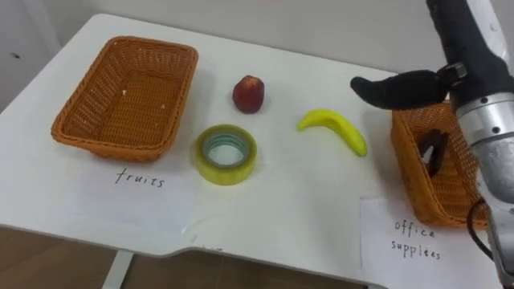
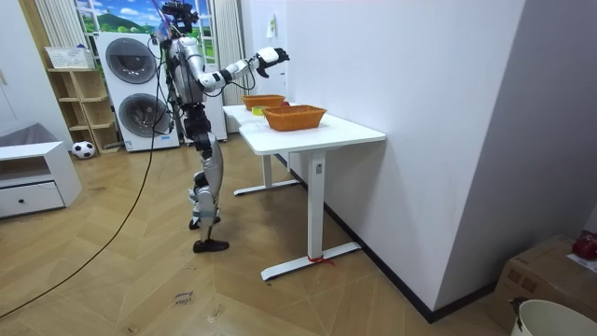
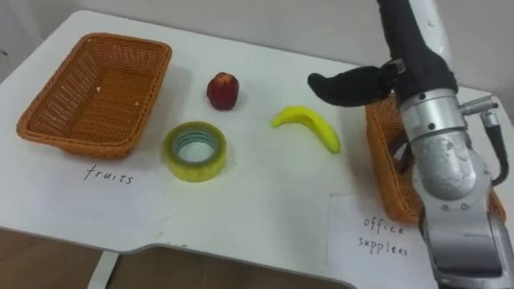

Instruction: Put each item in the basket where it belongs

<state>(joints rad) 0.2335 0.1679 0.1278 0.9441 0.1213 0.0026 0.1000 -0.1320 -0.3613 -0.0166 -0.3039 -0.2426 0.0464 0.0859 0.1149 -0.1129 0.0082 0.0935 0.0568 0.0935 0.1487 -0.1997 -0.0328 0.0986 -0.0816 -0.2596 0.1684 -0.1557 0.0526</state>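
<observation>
Left eye view, nearest edge first: two handwritten paper labels (image 1: pixel 140 178) are lying on the white table (image 1: pixel 281 201), one in front of each basket, evidently marking which goods are going where. Just beyond the left label, a yellow tape roll (image 1: pixel 226 154) is lying flat, well apart from the office basket (image 1: pixel 405 164) it belongs in. The fruit basket (image 1: pixel 112 144) is sitting at the table's left and holding nothing I can see. Further back, the banana (image 1: pixel 336 128) is lying between the tape roll and the office basket, and the red apple (image 1: pixel 248 94) is standing beyond the roll; both are waiting on the open tabletop.

The robot's right hand (image 1: pixel 397 88) is moving over the office basket's far left corner, fingers stretched out and gripping nothing. My guess is that it is moving above the basket before going for the banana.

Hard to make out: a dark object (image 1: pixel 434 152) is lying in the office basket, half covered by the forearm, and I cannot name it. The basket's right side is being cut off by the arm and the frame edge.

Room view: the robot is standing at the table's side, right arm reaching out high over the baskets.
</observation>
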